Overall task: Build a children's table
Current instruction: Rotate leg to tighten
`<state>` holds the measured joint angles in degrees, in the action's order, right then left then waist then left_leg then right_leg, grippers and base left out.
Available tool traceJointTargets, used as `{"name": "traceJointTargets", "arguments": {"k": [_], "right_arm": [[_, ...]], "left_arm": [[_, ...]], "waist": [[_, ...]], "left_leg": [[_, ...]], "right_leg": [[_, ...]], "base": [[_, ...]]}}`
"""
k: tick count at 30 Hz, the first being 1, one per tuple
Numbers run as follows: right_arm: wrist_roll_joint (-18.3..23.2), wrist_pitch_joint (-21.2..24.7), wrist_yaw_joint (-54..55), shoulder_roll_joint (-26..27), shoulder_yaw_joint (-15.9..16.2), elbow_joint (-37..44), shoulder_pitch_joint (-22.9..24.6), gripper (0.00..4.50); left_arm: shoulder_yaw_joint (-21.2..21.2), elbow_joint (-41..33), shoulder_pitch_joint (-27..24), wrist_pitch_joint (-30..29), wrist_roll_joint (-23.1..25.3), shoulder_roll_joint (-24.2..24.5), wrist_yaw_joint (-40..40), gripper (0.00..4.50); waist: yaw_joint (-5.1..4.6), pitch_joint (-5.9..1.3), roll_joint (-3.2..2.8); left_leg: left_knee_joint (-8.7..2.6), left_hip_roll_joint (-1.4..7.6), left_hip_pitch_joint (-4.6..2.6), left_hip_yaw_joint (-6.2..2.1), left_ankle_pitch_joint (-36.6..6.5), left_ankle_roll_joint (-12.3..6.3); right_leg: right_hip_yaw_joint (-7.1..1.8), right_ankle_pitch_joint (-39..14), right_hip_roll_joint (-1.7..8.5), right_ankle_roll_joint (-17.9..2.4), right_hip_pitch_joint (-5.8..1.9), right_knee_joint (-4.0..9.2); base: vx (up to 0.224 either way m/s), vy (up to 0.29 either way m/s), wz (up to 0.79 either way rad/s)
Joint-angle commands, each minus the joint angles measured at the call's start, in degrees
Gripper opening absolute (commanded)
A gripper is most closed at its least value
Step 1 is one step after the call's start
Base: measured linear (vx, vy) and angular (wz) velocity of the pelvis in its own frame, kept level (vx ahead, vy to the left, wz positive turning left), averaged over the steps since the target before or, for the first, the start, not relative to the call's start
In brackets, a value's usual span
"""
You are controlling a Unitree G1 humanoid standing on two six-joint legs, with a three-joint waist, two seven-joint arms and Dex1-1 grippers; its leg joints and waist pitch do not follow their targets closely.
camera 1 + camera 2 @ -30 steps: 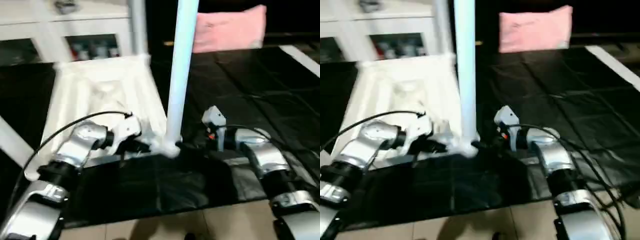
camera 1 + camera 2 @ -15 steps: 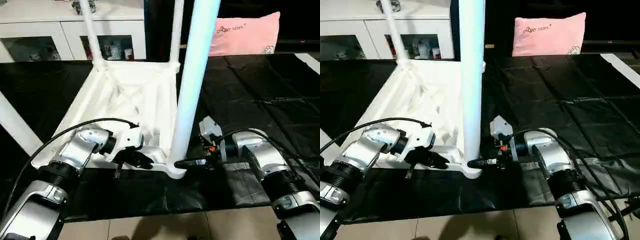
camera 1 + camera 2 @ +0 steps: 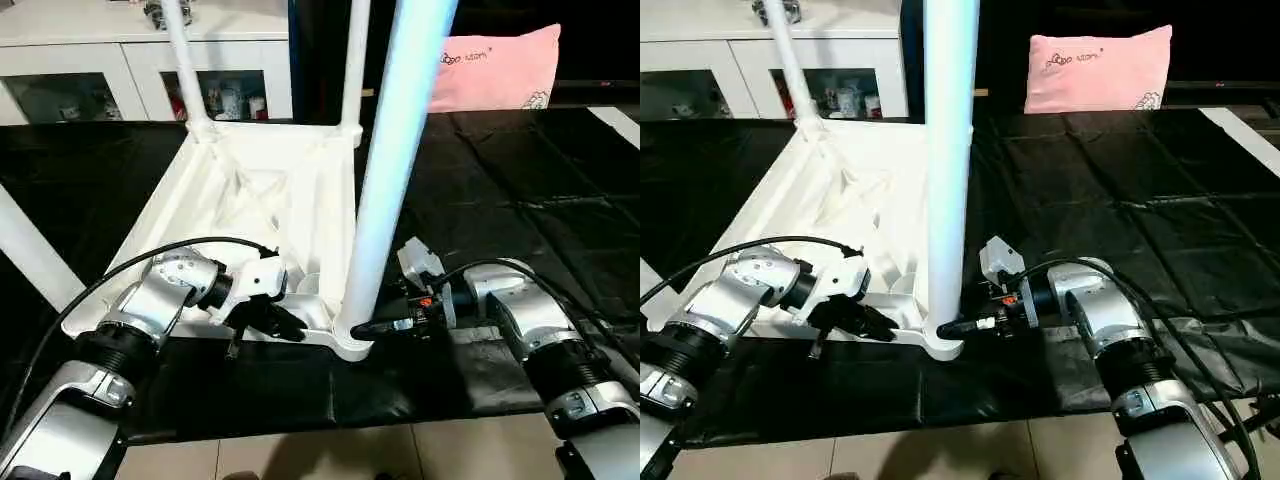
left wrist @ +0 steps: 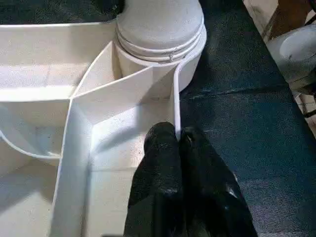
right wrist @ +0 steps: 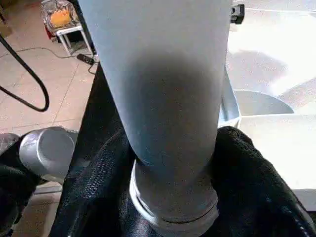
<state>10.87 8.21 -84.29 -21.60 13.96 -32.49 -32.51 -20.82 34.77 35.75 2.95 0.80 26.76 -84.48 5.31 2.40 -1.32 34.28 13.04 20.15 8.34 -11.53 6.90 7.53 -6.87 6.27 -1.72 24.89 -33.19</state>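
Observation:
The white tabletop (image 3: 250, 190) lies upside down on the black mat, ribs up. Legs stand in its far corner sockets (image 3: 180, 60) (image 3: 352, 60), and another slants off at the near left (image 3: 30, 255). A thick white leg (image 3: 395, 160) rises from the near right corner socket (image 3: 350, 340). My left gripper (image 3: 288, 325) is shut on the tabletop's near rim (image 4: 175, 106), its fingers (image 4: 160, 163) pinching the thin wall beside that socket. My right gripper (image 3: 362, 328) is shut on the base of the near right leg (image 5: 163, 98), with black fingers (image 5: 98, 187) on both sides of it.
A white cabinet with glass doors (image 3: 100, 60) stands behind the tabletop. A pink pillow (image 3: 495, 70) lies at the back right. The black mat (image 3: 520, 180) stretches out to the right. Tiled floor (image 3: 330, 455) shows at the near edge.
The head camera swung and then settled over the last second. Since half a second ago, the top of the near right leg has leaned slightly further right. Both grippers keep their holds.

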Motion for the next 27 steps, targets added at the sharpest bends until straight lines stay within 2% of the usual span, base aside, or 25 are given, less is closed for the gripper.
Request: {"name": "traceJointTargets", "arguments": {"k": [1, 6, 7, 8, 9, 12, 13, 14, 15, 16, 17, 18, 19, 20, 21, 22, 23, 24, 25, 26, 27], "right_arm": [[0.64, 1.71, -2.29, -0.73, 0.88, 1.56, 0.39, 2.11], [1.07, 2.38, -1.12, -0.42, 0.47, 2.74, 1.56, 2.04], [0.47, 3.66, 3.94, 1.40, -0.18, 2.95, 2.45, 2.04], [0.47, 3.66, 3.94, 1.40, -0.18, 2.95, 2.45, 2.04], [-0.27, 4.25, 6.95, 2.38, -0.38, 2.59, 2.64, 2.04], [-3.13, 4.28, 19.64, 6.91, -1.78, -0.04, 2.58, 2.02], [-3.62, 4.33, 22.61, 8.07, -2.25, -0.72, 2.47, 2.02], [-4.75, 4.69, 27.38, 10.07, -2.49, -2.47, 1.88, 2.02], [-5.42, 5.01, 29.86, 11.15, -2.51, -3.44, 1.52, 1.99], [-6.07, 5.55, 33.27, 12.88, -2.64, -5.02, 0.71, 1.98], [-6.31, 6.34, 37.08, 14.76, -3.18, -7.03, -0.44, 1.98], [-6.40, 7.13, 40.09, 16.17, -3.71, -8.56, -1.35, 1.98], [-6.44, 8.30, 43.49, 17.64, -4.44, -10.17, -2.36, 1.97], [-6.44, 8.30, 43.49, 17.64, -4.44, -10.17, -2.36, 1.97], [-6.56, 9.35, 47.06, 19.16, -5.22, -11.82, -3.46, 1.97], [-6.67, 9.48, 49.75, 20.53, -5.71, -13.48, -4.54, 1.97], [-6.97, 8.88, 52.26, 22.19, -6.45, -15.07, -5.60, 1.97], [-7.08, 8.02, 53.18, 23.09, -6.86, -15.68, -6.15, 1.97], [-7.02, 7.57, 53.38, 23.56, -7.18, -15.78, -6.40, 1.97], [-6.84, 7.45, 53.57, 24.03, -7.58, -15.94, -6.70, 1.97], [-6.68, 7.47, 53.63, 24.27, -7.81, -16.02, -6.88, 2.31]], "left_arm": [[-2.01, -0.04, 0.78, 1.03, 1.17, -0.14, -1.32, 0.00], [-1.54, 0.44, 0.88, -0.06, 1.79, -0.64, 1.13, 0.00], [0.33, 1.67, 1.79, -3.63, 1.80, -2.47, 6.54, 0.00], [0.33, 1.67, 1.79, -3.63, 1.80, -2.47, 6.54, 0.00], [1.21, 2.14, 2.24, -5.08, 1.77, -3.37, 9.13, 0.00], [4.25, 3.16, 3.96, -11.00, 1.12, -6.89, 17.73, 0.00], [4.91, 3.34, 4.38, -12.56, 0.90, -7.73, 19.71, 0.00], [6.10, 3.93, 5.43, -15.71, 0.95, -9.44, 24.17, 0.00], [6.73, 4.29, 6.04, -17.50, 1.06, -10.39, 26.77, 0.00], [7.63, 4.83, 6.71, -18.86, 0.82, -11.83, 29.76, 0.00], [8.17, 5.12, 7.17, -19.35, 0.64, -13.07, 31.83, 0.00], [8.67, 5.18, 7.47, -19.91, 0.40, -14.06, 33.41, 0.00], [9.41, 5.19, 7.83, -20.90, 0.04, -15.20, 35.29, 0.00], [9.41, 5.19, 7.83, -20.90, 0.04, -15.20, 35.29, 0.00], [10.25, 5.17, 8.26, -22.02, -0.14, -16.55, 37.29, 0.00], [10.85, 5.31, 8.71, -22.60, -0.31, -17.74, 38.97, 0.00], [11.39, 5.36, 9.18, -23.33, -0.24, -19.02, 40.70, 0.00], [11.21, 5.29, 9.29, -23.42, 0.18, -19.38, 41.12, 0.00], [10.95, 5.24, 9.29, -23.34, 0.65, -19.43, 41.28, 0.00], [10.59, 5.13, 9.22, -23.31, 1.34, -19.35, 41.66, 0.00], [10.37, 5.07, 9.16, -23.28, 1.79, -19.27, 41.90, 0.00]], "waist": [[-0.25, -4.17, 0.41], [-0.25, -4.15, 0.58], [-0.25, -4.09, 0.63], [-0.16, -3.92, 0.57], [-0.21, -3.90, 0.58], [-0.75, -3.62, 0.76], [-1.53, -3.36, 0.79], [-1.92, -3.33, 0.49], [-2.84, -3.34, 0.74], [-3.75, -3.23, 0.78], [-4.55, -3.27, 0.37], [-4.55, -3.27, 0.37], [-6.22, -3.06, -0.78], [-6.79, -2.93, -1.10], [-7.12, -3.02, -1.16], [-6.63, -2.36, -2.41], [-6.26, -2.23, -2.32], [-6.42, -1.08, -0.56], [-6.91, -0.91, 1.20], [-7.87, -0.57, 1.69], [-9.81, -1.49, 1.48]], "left_leg": [[-3.91, -0.39, 0.51, 1.64, -9.31, -4.25], [-3.94, -0.40, 0.47, 1.64, -9.36, -4.32], [-3.94, -0.45, 0.46, 1.65, -9.52, -4.33], [-3.94, -0.54, 0.30, 1.71, -9.91, -3.96], [-3.97, -0.55, 0.13, 1.71, -10.68, -3.77], [-3.90, -1.06, 0.19, 1.69, -12.21, -2.44], [-3.66, -1.58, 0.15, 1.53, -13.45, -1.30], [-3.64, -1.64, 0.27, 1.36, -14.09, -0.94], [-3.29, -2.00, 0.46, 1.30, -15.20, -0.95], [-2.88, -2.31, 0.26, 1.25, -16.79, -1.55], [-2.60, -2.38, 0.12, 1.16, -18.01, -2.20], [-2.60, -2.38, 0.12, 1.16, -18.01, -2.20], [-2.97, -1.61, -0.42, 0.47, -22.28, -2.80], [-3.28, -1.04, -0.38, 0.08, -24.26, -2.98], [-3.95, -0.26, -0.26, -0.51, -26.37, -3.10], [-8.16, 4.21, 0.58, -2.44, -38.00, -3.25], [-9.09, 5.09, 0.26, -2.62, -40.54, -2.75], [-9.16, 3.49, -0.97, -1.22, -44.27, -1.74], [-1.47, -2.61, -6.61, 1.23, -36.56, -1.16], [2.41, -4.59, -8.18, 2.00, -31.65, -1.55], [3.94, -4.22, -4.20, 1.55, -26.80, -2.86]], "right_leg": [[-2.43, -19.99, 1.29, -8.69, -4.68, 3.36], [-2.62, -20.35, 1.20, -8.62, -4.61, 3.32], [-2.62, -20.74, 1.16, -8.48, -4.61, 3.40], [-2.58, -22.05, 1.21, -8.13, -4.43, 3.66], [-2.55, -23.40, 1.23, -7.74, -4.37, 3.85], [-2.18, -29.39, 1.24, -4.78, -4.33, 4.62], [-1.39, -34.98, 1.22, -2.12, -4.11, 5.55], [-1.06, -36.16, 1.18, -1.31, -4.25, 5.64], [-0.31, -38.12, 0.98, 0.66, -4.25, 6.37], [0.49, -39.83, 0.74, 1.97, -3.91, 7.23], [1.29, -40.39, 0.75, 2.54, -3.94, 7.84], [1.29, -40.39, 0.75, 2.54, -3.94, 7.84], [3.35, -39.23, 0.63, 2.77, -4.51, 9.10], [3.88, -37.87, 0.75, 2.79, -5.02, 9.26], [4.08, -35.48, 0.87, 2.52, -5.90, 8.73], [1.50, -22.94, 0.99, -0.71, -8.13, 1.69], [-0.17, -17.68, 1.36, -2.61, -7.86, -0.39], [-0.81, -22.67, 0.63, -2.78, -6.39, 0.91], [3.13, -46.72, 0.30, 2.52, -0.18, 10.50], [6.38, -55.36, 0.13, 5.70, 2.14, 13.41], [11.46, -57.23, -1.02, 14.00, -1.61, 14.81]], "base": [[0.000, 0.000, 0.00], [0.000, 0.000, 0.00], [0.000, 0.000, 0.00], [0.000, 0.000, 0.00], [0.000, 0.000, 0.00], [0.000, 0.000, 0.00], [0.000, 0.000, 0.00], [0.000, 0.000, 0.00], [0.000, 0.000, 0.00], [0.000, 0.000, 0.00], [0.000, 0.000, 0.00], [0.000, 0.000, 0.00], [0.000, 0.000, 0.00], [0.000, 0.000, 0.00], [0.000, 0.000, 0.00], [0.000, 0.000, 0.00], [0.000, 0.000, 0.00], [0.040, -0.054, 0.08], [0.040, -0.054, 0.08], [0.000, 0.000, 0.00], [0.036, 0.009, -0.25]]}}
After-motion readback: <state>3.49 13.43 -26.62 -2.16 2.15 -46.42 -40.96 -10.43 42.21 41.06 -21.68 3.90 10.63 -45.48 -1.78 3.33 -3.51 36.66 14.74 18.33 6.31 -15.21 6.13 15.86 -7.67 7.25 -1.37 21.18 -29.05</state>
